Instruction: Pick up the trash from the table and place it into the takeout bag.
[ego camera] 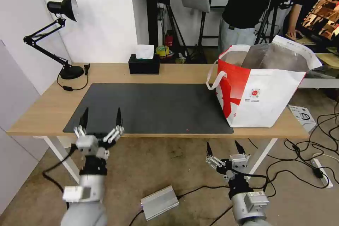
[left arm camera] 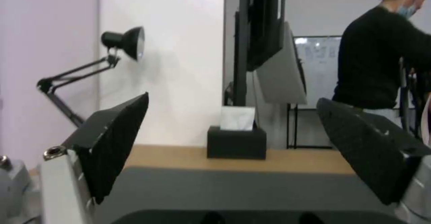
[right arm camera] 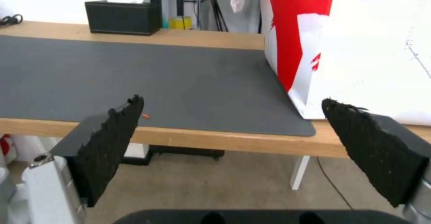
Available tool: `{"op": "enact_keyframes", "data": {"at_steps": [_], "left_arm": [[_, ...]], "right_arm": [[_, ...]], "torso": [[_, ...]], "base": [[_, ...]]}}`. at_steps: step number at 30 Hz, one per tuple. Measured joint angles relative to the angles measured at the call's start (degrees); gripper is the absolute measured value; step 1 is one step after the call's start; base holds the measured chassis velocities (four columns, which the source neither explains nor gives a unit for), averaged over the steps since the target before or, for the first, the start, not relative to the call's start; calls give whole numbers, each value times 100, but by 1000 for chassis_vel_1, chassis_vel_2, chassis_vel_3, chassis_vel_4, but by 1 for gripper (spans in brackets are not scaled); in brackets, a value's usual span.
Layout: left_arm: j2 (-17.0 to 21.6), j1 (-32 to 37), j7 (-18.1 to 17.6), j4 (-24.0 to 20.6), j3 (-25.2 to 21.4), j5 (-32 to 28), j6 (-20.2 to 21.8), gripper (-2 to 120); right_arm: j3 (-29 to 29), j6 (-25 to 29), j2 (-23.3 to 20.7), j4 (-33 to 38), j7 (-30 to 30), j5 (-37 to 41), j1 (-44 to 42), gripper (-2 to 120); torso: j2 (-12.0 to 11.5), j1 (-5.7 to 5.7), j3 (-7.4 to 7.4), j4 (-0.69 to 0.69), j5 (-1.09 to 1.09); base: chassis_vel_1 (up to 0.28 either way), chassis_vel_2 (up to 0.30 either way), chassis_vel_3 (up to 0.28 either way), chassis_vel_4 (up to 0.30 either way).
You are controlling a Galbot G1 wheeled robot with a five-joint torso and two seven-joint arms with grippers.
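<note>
The takeout bag (ego camera: 261,91) stands open on the right end of the table (ego camera: 46,106), its foil lining showing, one corner on the dark grey mat (ego camera: 152,106). The trash is out of view; a small orange bit lies on the mat near its front edge. My left gripper (ego camera: 101,116) is open at the table's front edge, over the mat's near left corner. My right gripper (ego camera: 223,147) is open a little above table height and in front of the table edge, short of the bag. In the right wrist view the open gripper (right arm camera: 232,101) faces the bag (right arm camera: 359,49) and the mat (right arm camera: 134,72). In the left wrist view the open gripper (left arm camera: 232,101) looks along the mat (left arm camera: 224,190).
A black tissue box (ego camera: 144,64) sits at the table's back middle and a black desk lamp (ego camera: 71,71) at the back left. On the floor lie a silver box (ego camera: 159,202), cables (ego camera: 317,155) and a power strip at the right.
</note>
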Motion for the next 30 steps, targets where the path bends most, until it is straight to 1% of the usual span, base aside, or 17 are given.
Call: {"op": "enact_keyframes", "data": {"at_steps": [1,2,6,13,21,30], "left_arm": [[-110,77,-1,42,15,109,-80,100],[-110,77,-1,42,15,109,-80,100],[-368,362,0,141,63,386,-310,100],[-461,542,0,200,58,508,-481,100],[-557,491,0,272,60,527,-507,100],[-523,478,-6,360,73,463,-570,100]], "right_arm": [[0,0,0,0,0,0,0,100],[0,0,0,0,0,0,0,100],[0,0,0,0,0,0,0,100],[0,0,0,0,0,0,0,100],[0,0,0,0,0,0,0,100],[0,0,0,0,0,0,0,100]], "torso": [[0,0,0,0,-1],[0,0,0,0,-1],[0,0,0,0,0],[0,0,0,1,-1],[0,0,0,0,-1],[0,0,0,1,-1]], "base": [[0,0,0,0],[0,0,0,0],[0,0,0,0],[0,0,0,0],[0,0,0,0],[0,0,0,0]]}}
